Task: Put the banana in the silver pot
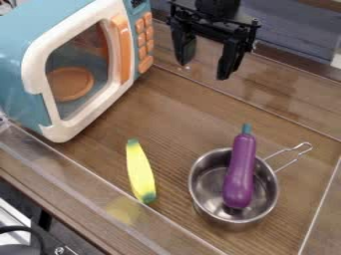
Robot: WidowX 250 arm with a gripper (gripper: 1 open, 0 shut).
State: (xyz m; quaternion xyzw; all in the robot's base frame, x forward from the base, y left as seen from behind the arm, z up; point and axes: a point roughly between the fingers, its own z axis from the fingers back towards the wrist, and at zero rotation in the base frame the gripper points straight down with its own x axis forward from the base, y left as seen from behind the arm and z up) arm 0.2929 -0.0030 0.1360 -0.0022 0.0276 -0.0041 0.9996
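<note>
Gripper (202, 57) hangs above the wooden table (160, 110) at the far side, pointing down, its black fingers spread apart and holding nothing. Well below it in the picture and a little to its left, the banana (140, 170) lies flat on the table, untouched. Below the gripper and slightly right sits the silver pot (204, 199), with a purple eggplant (240, 166) resting inside it. Just left of the gripper stands the toy microwave (74, 60).

Brown wooden tabletop (160, 110) under glossy clear sheet, light glare; dark blue-grey surface beyond far edge.
</note>
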